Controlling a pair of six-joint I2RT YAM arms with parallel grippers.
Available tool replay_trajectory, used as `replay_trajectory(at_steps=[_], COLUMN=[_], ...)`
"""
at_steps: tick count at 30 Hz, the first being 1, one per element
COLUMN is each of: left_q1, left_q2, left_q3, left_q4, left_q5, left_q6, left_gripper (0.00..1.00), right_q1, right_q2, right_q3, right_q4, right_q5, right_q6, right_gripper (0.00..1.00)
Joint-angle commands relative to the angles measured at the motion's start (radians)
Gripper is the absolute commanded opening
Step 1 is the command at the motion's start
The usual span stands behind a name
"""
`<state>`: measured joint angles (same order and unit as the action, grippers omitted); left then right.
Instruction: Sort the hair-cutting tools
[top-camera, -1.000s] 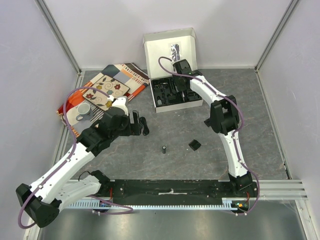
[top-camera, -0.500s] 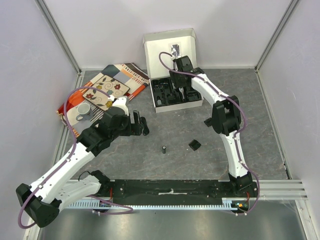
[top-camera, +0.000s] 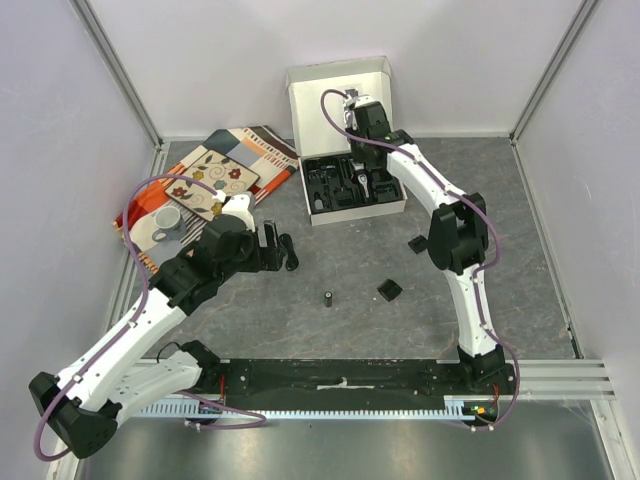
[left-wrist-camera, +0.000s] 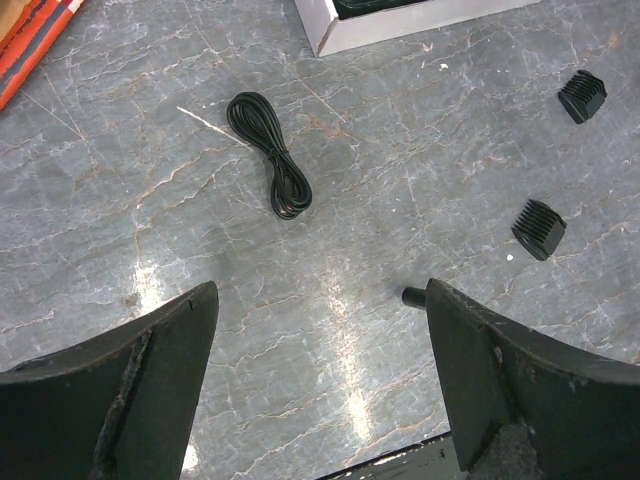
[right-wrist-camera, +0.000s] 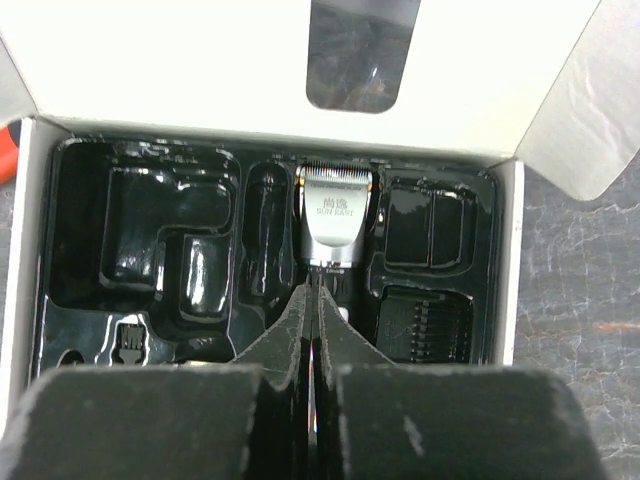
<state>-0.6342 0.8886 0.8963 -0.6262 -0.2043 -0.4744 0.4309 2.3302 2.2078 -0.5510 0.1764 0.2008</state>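
Observation:
The black-and-silver clipper (right-wrist-camera: 337, 215) lies in the middle slot of the black moulded tray (top-camera: 330, 190), blade towards the lid. My right gripper (right-wrist-camera: 318, 285) hovers over its lower end, shut with nothing between the fingers; in the top view this right gripper (top-camera: 362, 160) is over the box. A comb attachment (right-wrist-camera: 425, 320) sits in a tray slot at the right. On the table lie a coiled cord (left-wrist-camera: 268, 153), a tiny cylinder (left-wrist-camera: 413, 295) and two comb attachments (left-wrist-camera: 539, 229) (left-wrist-camera: 582, 96). My left gripper (left-wrist-camera: 320, 310) hangs open above the table, near the cord (top-camera: 288, 250).
The white box (top-camera: 300, 95) stands at the back with its lid upright. A patterned cloth (top-camera: 215, 170) with a white cup (top-camera: 167, 219) on it lies at the back left. White walls close in three sides.
My right gripper has shut and drawn back up from the tray towards the lid, leaving the clipper in its slot. The left arm has barely shifted.

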Motion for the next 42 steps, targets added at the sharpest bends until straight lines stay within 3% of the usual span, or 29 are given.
replay_trajectory(at_steps=[1, 4, 8, 14, 22, 27, 34, 42], left_q1=[0.001, 0.001, 0.001, 0.001, -0.007, -0.009, -0.031, -0.074], left_q2=[-0.001, -0.003, -0.005, -0.019, -0.025, -0.138, -0.258, -0.09], left_q3=[0.016, 0.004, -0.019, -0.066, -0.241, -0.41, -0.673, -0.82], left_q4=[0.023, 0.039, 0.057, 0.112, 0.269, 0.518, 0.827, 1.14], left_q5=[-0.009, -0.004, -0.026, 0.058, 0.289, 0.394, 0.437, 0.404], left_q6=[0.002, 0.005, 0.019, 0.01, -0.085, -0.181, -0.122, 0.035], left_gripper=[0.9, 0.89, 0.88, 0.81, 0.74, 0.74, 0.76, 0.77], right_q1=[0.012, 0.037, 0.089, 0.149, 0.172, 0.184, 0.209, 0.221], right_q2=[-0.106, -0.23, -0.412, -0.675, -0.946, -1.063, -1.117, -1.174], right_q3=[-0.091, -0.232, -0.448, -0.771, -1.031, -1.157, -1.254, -1.301], right_q4=[0.045, 0.078, 0.129, 0.163, 0.155, 0.145, 0.118, 0.109], right_q5=[-0.037, -0.041, -0.014, 0.038, 0.015, -0.029, -0.097, -0.112], right_q6=[0.012, 0.012, 0.022, 0.083, 0.132, 0.15, 0.164, 0.16], right_gripper=[0.0, 0.02, 0.33, 0.52, 0.56, 0.58, 0.59, 0.6])
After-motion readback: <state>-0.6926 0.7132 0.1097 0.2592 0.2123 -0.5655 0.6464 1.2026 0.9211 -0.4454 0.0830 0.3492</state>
